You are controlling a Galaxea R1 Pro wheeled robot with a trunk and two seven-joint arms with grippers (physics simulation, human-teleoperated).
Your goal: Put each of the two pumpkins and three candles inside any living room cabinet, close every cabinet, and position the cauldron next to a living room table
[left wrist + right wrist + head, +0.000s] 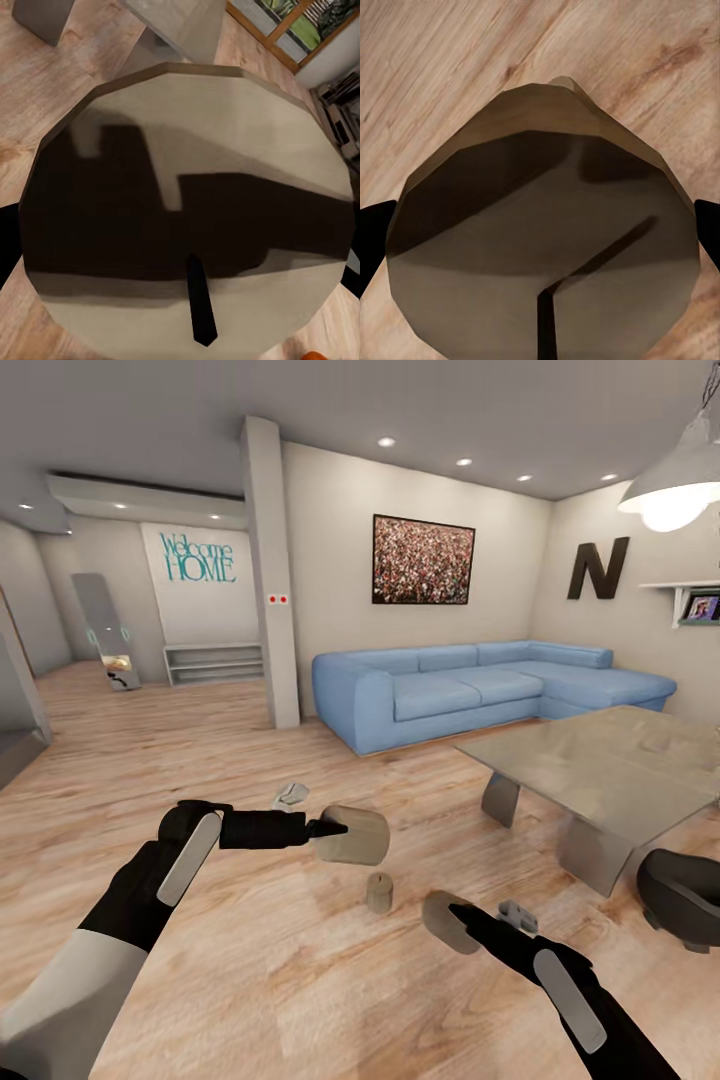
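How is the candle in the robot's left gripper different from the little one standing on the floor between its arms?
The held candle is off the floor, lying on its side in the left gripper; the floor candle stands upright on the wooden floor, with nothing touching it. The held candle looks clearly bigger and wider in the head view; the floor candle looks slim and small. Both are plain tan-beige cylinders.

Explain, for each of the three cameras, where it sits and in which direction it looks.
Head view: on the head, facing forward and down over both arms, left gripper, right gripper, third candle, table.
Left wrist view: along the fingers at its held candle.
Right wrist view: same, at its candle.
Shared: both held candles appear in the head view.
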